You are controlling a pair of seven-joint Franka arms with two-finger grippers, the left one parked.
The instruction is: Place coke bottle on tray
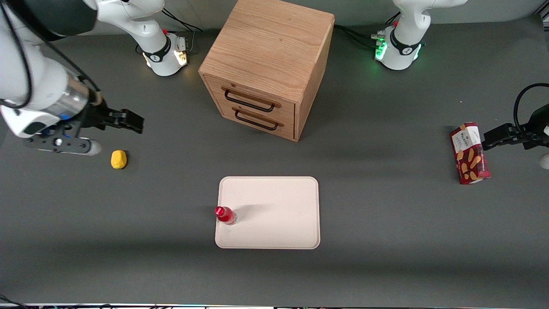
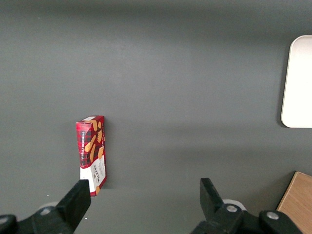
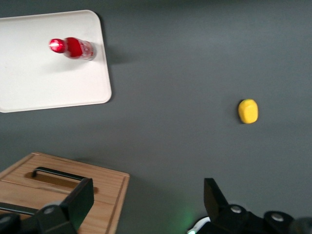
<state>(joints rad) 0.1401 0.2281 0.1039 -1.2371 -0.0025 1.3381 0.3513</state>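
Your gripper [image 1: 128, 120] hangs above the table [image 1: 386, 240] at the working arm's end, fingers spread wide with nothing between them. The small yellow lump [image 1: 119, 159] lies just beside it, a little nearer the front camera. The coke bottle [image 1: 225, 215] stands upright on the tray [image 1: 279, 214], well apart from the gripper, nearer the front camera and toward the parked arm's end; it sits close to the tray rim that faces your gripper. Any label on the bottle is too small to read.

The only writing you can make out is on the red biscuit box [image 1: 469, 153], lying at the parked arm's end: a white panel with a word starting "WALKER", the rest unclear.

The wooden cabinet [image 1: 268, 64] with 2 drawers stands between the arm bases; in the right wrist view only its front with 2 handles shows, cut off by the frame edge. The table is a plain dark grey mat.
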